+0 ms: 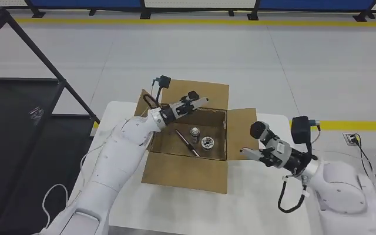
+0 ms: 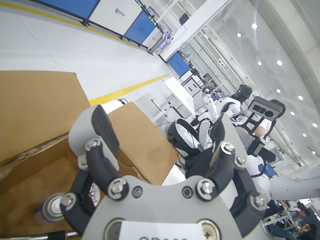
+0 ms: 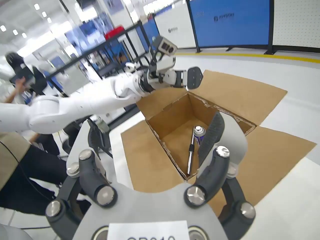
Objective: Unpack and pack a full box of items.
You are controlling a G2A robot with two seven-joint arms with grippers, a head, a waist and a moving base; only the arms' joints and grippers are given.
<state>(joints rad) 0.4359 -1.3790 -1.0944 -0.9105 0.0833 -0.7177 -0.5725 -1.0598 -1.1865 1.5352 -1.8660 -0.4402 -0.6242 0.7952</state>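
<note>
Box [image 1: 185, 171]: plain brown cardboard, open at the top, with all four flaps folded outward. The corners where the flaps meet are ragged and torn. It stands on the white table [image 1: 252, 202], in the middle between the two arms.
Can [image 1: 195, 131]: a small can with a silver top and a purple-blue body. It stands upright on the box floor, towards the far wall.
Rod [image 1: 187, 143]: thin and metallic with a dark band. It lies slantwise on the box floor, one end just beside the can and the other near the front wall.
Round item [image 1: 207, 142]: silvery with a dark centre. It sits on the box floor just beside the can, on the right-hand side.
Left gripper [image 2: 160, 121]: fingers spread wide with nothing between them. It hangs above the middle of the far wall of the box.
Right gripper [image 3: 156, 121]: fingers apart and empty. It is at the outer part of the right flap, outside the opening.
Writing: each wrist plate carries a white sticker with dark characters, cut off by the frame edge.
</note>
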